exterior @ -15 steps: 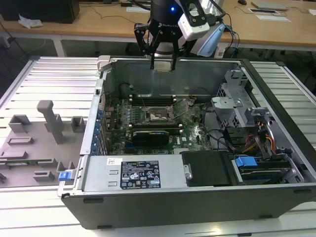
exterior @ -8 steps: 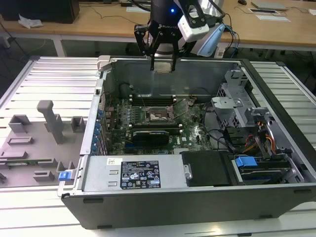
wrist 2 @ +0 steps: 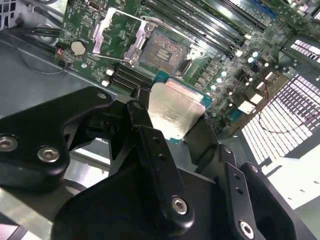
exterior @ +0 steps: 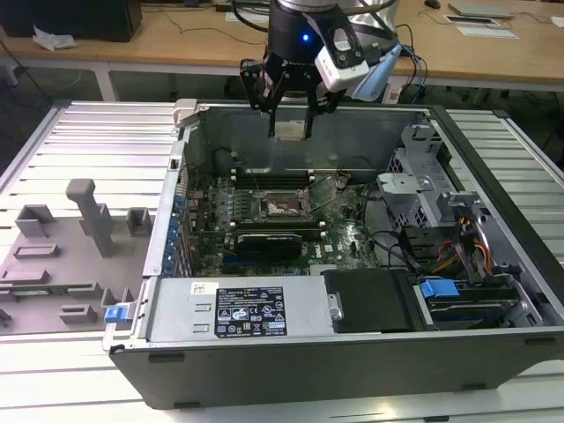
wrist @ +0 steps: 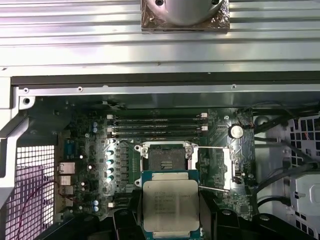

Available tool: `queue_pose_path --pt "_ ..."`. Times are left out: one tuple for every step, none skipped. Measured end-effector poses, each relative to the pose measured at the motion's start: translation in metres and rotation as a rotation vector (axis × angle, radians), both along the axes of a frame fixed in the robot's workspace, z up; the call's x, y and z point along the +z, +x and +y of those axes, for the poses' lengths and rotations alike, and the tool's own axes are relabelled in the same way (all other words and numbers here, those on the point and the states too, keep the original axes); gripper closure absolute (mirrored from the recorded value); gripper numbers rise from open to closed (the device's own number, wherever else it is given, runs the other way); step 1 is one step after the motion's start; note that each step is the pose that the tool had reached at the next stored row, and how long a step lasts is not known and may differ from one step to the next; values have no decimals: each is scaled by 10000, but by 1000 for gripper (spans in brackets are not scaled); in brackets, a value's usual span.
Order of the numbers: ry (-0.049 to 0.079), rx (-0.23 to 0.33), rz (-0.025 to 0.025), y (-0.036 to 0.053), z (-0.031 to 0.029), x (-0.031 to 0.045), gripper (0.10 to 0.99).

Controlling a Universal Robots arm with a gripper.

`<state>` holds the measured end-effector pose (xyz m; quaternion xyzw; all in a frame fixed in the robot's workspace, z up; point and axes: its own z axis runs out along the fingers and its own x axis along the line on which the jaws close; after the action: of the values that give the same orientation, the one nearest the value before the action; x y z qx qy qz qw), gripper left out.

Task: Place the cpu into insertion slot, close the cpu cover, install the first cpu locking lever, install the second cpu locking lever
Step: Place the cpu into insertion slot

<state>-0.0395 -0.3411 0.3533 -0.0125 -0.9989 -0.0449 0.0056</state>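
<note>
My gripper (exterior: pixel 291 123) hangs above the open computer case, shut on the cpu (exterior: pixel 291 131), a small flat square chip with a silver-grey top. Both wrist views show the cpu (wrist 2: pixel 175 110) (wrist: pixel 171 200) clamped edge to edge between the black fingers (wrist 2: pixel 145 125), well above the board. The insertion slot (exterior: pixel 284 208) (wrist 2: pixel 162 52) (wrist: pixel 166 159) lies bare below it, a square socket with a pale centre. Beside the slot, the cpu cover (wrist 2: pixel 141 42) stands swung open, on the side toward a coin battery (wrist 2: pixel 77 47).
Long memory slots (wrist: pixel 157 125) run beside the socket. A long black card (exterior: pixel 269 238) lies on the other side. The case's steel walls (exterior: pixel 352 132), a drive cage (exterior: pixel 423 176) and a power supply (exterior: pixel 238 308) ring the board. A grey fixture tray (exterior: pixel 62 247) sits at the exterior view's left.
</note>
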Motion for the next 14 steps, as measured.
queue_pose_path --pt "0 1 -3 0 0 -15 545" --pt "0 4 -6 -1 0 -43 545" --pt "0 6 -10 -1 0 -80 545" --pt "1 8 -14 -2 0 -109 545" --pt "0 9 -15 -2 0 -122 545" --pt "1 12 -19 -2 0 -148 545" --pt "0 14 -21 -2 0 -162 545" --pt "0 15 -22 -3 0 -175 545" --pt "0 17 -24 -3 0 -192 545" --pt "-1 19 -25 -3 0 -204 545" --pt "0 24 -28 -3 0 -226 545" --pt "1 30 -33 -3 0 -256 545" --pt "0 35 -35 -4 0 -271 545" --pt "0 40 -39 -4 1 -281 545"
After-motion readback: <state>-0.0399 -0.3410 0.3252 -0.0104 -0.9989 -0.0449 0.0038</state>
